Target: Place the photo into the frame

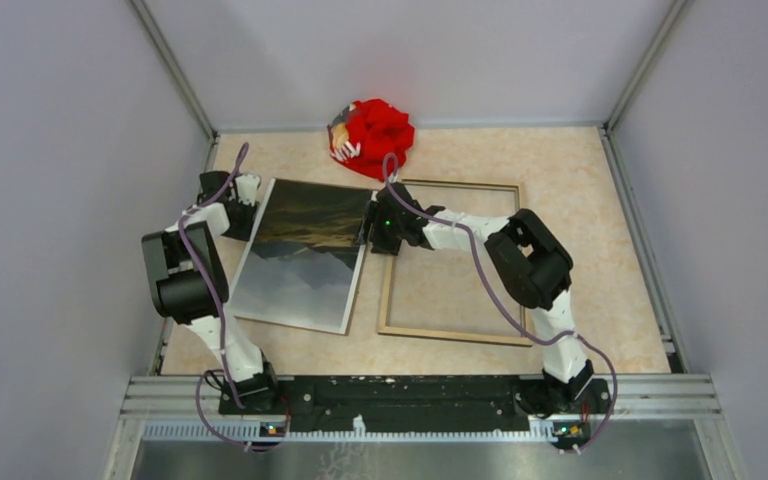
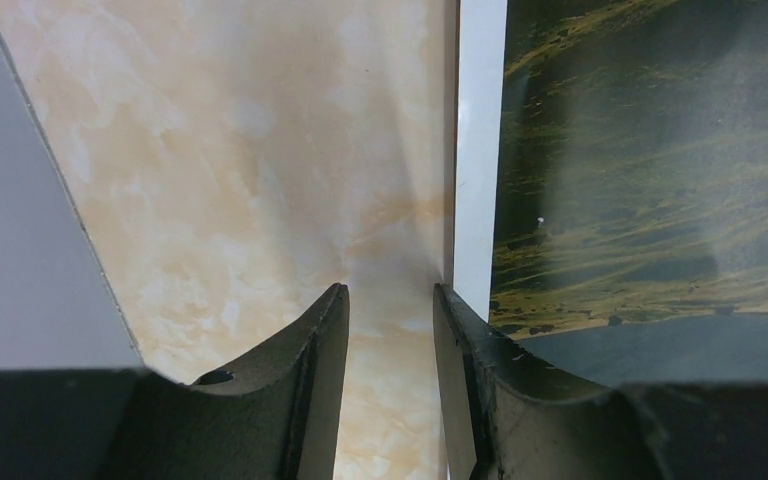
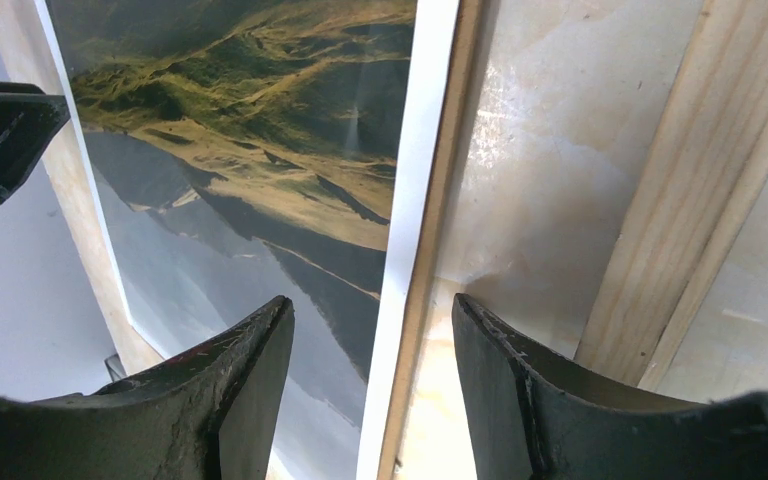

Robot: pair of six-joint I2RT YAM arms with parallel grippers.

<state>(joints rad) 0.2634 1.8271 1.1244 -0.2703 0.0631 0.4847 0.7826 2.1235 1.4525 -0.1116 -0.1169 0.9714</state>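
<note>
The photo (image 1: 305, 255), a dark misty mountain print with golden streaks and a thin white edge, lies face up left of centre. The frame (image 1: 505, 262) lies to its right with its light wood side up. My left gripper (image 1: 243, 212) is open at the photo's far left edge; in the left wrist view (image 2: 390, 300) the photo's white edge (image 2: 480, 150) runs just past the right finger. My right gripper (image 1: 375, 232) is open and straddles the photo's right edge (image 3: 405, 250). The frame's wood bar (image 3: 700, 200) lies to the right of it.
A red cloth bundle (image 1: 375, 135) sits at the far edge of the marbled table (image 1: 580, 180), just behind the frame. Grey walls close in the left, right and back. A metal rail (image 1: 420, 395) runs along the near edge.
</note>
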